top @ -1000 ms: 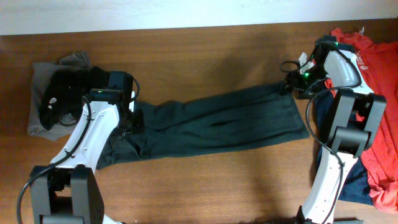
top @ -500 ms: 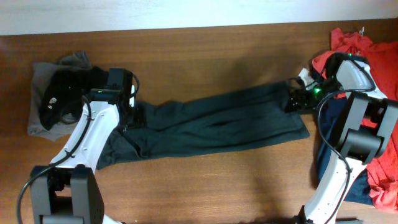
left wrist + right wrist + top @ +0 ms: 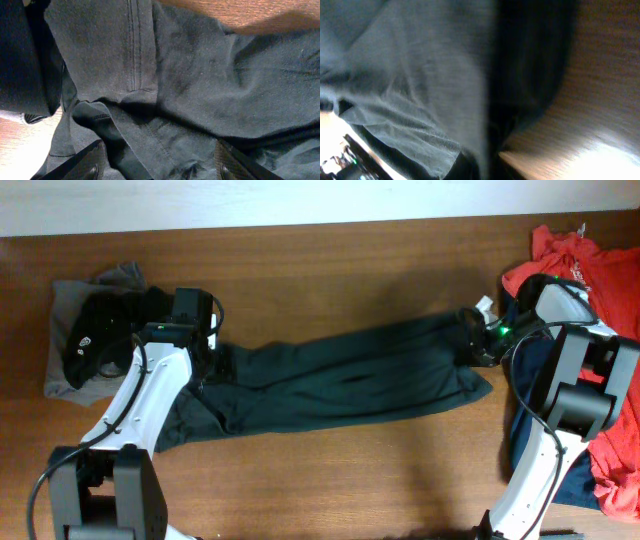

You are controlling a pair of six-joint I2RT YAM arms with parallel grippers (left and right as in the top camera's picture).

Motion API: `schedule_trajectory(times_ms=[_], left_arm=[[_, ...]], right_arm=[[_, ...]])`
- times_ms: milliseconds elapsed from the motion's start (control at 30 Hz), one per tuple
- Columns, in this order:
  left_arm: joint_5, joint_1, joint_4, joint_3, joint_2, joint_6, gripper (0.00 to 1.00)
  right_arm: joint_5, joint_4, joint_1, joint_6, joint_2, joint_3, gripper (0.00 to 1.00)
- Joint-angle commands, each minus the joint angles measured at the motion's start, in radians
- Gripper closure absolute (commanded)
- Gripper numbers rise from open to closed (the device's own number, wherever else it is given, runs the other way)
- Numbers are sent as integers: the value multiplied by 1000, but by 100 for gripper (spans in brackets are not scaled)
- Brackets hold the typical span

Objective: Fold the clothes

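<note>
The dark green T-shirt (image 3: 350,380) lies banded lengthwise (crosswise folds left). Left gripper (image 3: 160,161) spread; right gripper (image 3: 478,342): closed.

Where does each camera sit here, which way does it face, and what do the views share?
Overhead: fixed above the table, looking straight down; both arms show, the left gripper and right gripper at opposite ends of the dark green shirt.
Left wrist: on the left arm, looking down close at the shirt; its fingertips frame the bottom edge.
Right wrist: on the right arm, blurred, facing shirt and table; fingers unclear.
Shared: all three see the shirt.
</note>
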Motion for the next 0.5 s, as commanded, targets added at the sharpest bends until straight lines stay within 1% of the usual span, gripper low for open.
schedule_trajectory(times_ms=[0, 100, 233, 367, 467], left_arm=[[11, 3, -6, 10, -10, -2, 31], [11, 8, -33, 26, -18, -1, 31], [11, 35, -71, 65, -43, -1, 31], [24, 85, -80, 113, -78, -2, 29], [85, 119, -79, 138, -94, -2, 28]], right_arm=[[137, -27, -58, 169, 9, 87, 96], [210, -71, -105, 252, -36, 175, 96], [230, -116, -130, 264, -96, 264, 96], [220, -168, -84, 233, -149, 283, 96], [191, -195, -13, 234, -154, 283, 96]])
